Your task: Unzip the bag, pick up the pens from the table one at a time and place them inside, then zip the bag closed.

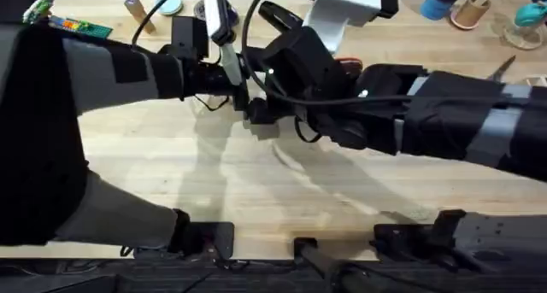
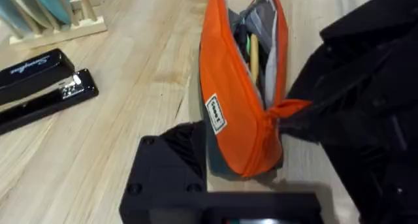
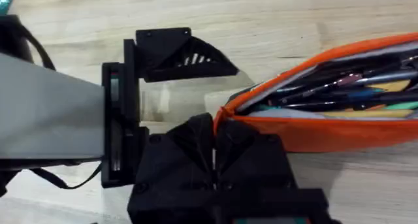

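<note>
Stapler (image 2: 39, 80) is lying on the table (image 2: 130, 119) at the far left, we are seeing. Right of it the bag (image 2: 238, 106) is lying unzipped, its long axis running away from the left gripper (image 2: 196, 185), which is gaping open around its near end. The right gripper (image 3: 214, 160) is pinching shut on the bag's end tab. Pens (image 3: 339, 90) are sitting inside.

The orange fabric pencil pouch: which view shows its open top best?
Left wrist: the orange fabric pencil pouch gapes open, pens inside. Right wrist shows one end of it, unzipped, contents visible. Overhead, the arms hide it.
</note>
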